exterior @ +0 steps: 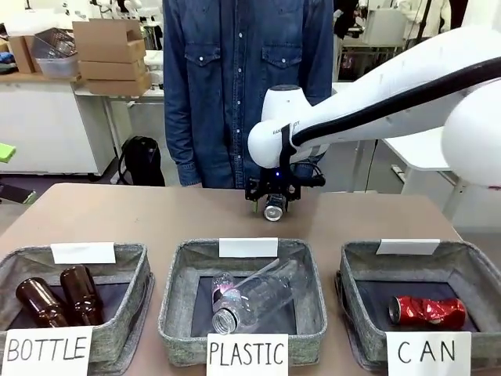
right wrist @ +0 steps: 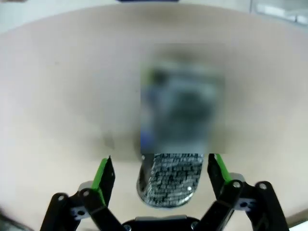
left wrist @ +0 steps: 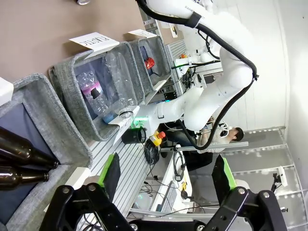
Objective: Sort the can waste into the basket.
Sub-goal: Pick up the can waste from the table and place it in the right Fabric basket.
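A black-and-blue can [exterior: 274, 209] lies on its side at the far middle of the table, silver end facing me. My right gripper [exterior: 273, 196] hangs over it, open. In the right wrist view the can [right wrist: 168, 185] lies between the green-padded fingers [right wrist: 103, 174], with a gap on each side; its far part is blurred. A crushed red can [exterior: 427, 311] lies in the grey basket signed "CAN" [exterior: 360, 270] at the front right. My left gripper [left wrist: 167, 168] is open and holds nothing; its view shows the red can [left wrist: 149, 62] in the far basket [left wrist: 163, 60].
The middle basket signed "PLASTIC" [exterior: 176, 294] holds clear bottles [exterior: 258, 298]. The left basket signed "BOTTLE" [exterior: 137, 274] holds two brown bottles [exterior: 63, 296]. A person in a denim shirt [exterior: 243, 78] stands at the far edge, just behind my right gripper.
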`<move>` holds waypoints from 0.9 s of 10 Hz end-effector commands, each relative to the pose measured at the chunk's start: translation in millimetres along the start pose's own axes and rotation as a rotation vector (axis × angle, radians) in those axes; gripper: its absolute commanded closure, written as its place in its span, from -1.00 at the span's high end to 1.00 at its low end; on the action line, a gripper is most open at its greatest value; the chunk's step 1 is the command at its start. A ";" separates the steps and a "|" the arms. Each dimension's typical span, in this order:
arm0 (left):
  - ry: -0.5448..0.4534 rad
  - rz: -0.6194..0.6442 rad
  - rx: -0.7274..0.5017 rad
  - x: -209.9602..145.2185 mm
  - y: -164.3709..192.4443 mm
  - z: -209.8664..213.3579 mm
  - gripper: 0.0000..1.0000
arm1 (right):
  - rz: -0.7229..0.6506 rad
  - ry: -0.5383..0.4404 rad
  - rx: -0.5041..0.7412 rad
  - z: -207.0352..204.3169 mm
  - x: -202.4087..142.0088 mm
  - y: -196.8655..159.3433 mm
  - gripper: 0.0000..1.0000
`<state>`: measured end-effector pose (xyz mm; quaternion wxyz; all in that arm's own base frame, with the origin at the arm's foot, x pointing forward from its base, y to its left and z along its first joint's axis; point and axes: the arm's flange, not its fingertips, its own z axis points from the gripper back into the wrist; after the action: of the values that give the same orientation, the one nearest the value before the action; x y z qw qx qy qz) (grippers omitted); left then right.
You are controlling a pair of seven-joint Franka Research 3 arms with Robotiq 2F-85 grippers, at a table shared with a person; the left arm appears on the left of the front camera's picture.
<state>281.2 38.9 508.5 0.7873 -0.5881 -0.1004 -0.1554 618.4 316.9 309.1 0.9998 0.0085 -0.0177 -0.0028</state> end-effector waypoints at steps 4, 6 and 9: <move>0.002 0.006 -0.004 -1.2 -2.6 0.1 0.99 | -0.051 0.003 -0.035 2.0 0.2 3.8 1.00; 0.002 0.006 -0.004 -1.2 -2.6 0.1 0.99 | -0.055 -0.014 -0.059 2.0 -1.6 3.8 -0.19; 0.002 0.006 -0.004 -1.2 -2.6 0.1 0.99 | -0.059 -0.017 -0.067 -1.1 -3.2 2.8 -1.00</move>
<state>281.2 38.9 508.6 0.7873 -0.5881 -0.1004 -0.1555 620.0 320.7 307.5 0.9998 -0.0058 -0.0080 -0.0181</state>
